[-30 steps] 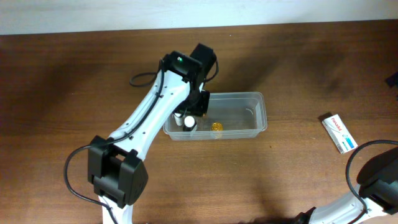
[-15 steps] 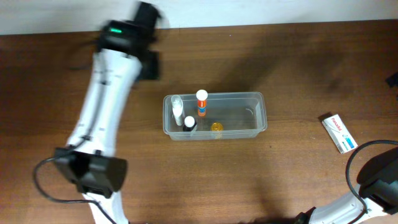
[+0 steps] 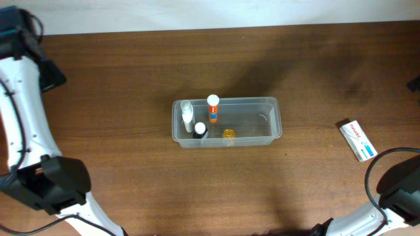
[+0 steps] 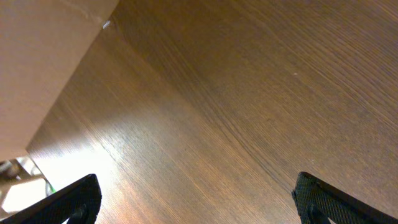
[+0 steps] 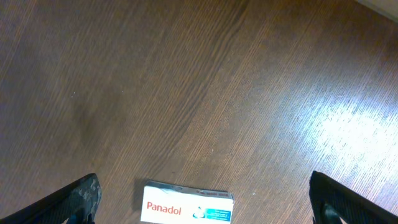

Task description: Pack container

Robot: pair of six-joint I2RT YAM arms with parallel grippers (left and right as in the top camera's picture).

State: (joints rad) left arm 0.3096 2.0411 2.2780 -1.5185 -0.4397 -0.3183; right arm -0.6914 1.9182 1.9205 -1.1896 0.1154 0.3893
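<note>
The brown wooden table (image 3: 131, 72) fills the overhead view. The white-and-black left arm (image 3: 26, 124) stands well to the left of the container, and the right arm (image 3: 400, 190) sits off its lower right. The clear rectangular plastic container (image 3: 256, 124) rests upright at the table's middle, with neither arm touching it.

The left gripper (image 4: 199, 205) hangs over bare wood, its claw spread wide and holding nothing. The right gripper (image 5: 205, 200) is also spread wide and empty, above the white-and-blue Panadol box (image 3: 358, 140), which lies flat well to the container's right.

At the container's left end are a white plastic bottle (image 3: 187, 115), an upright orange tube with a white cap (image 3: 212, 108) and a small dark bottle with a white cap (image 3: 200, 130). A small round yellow item (image 3: 228, 134) lies by the container's near wall.
</note>
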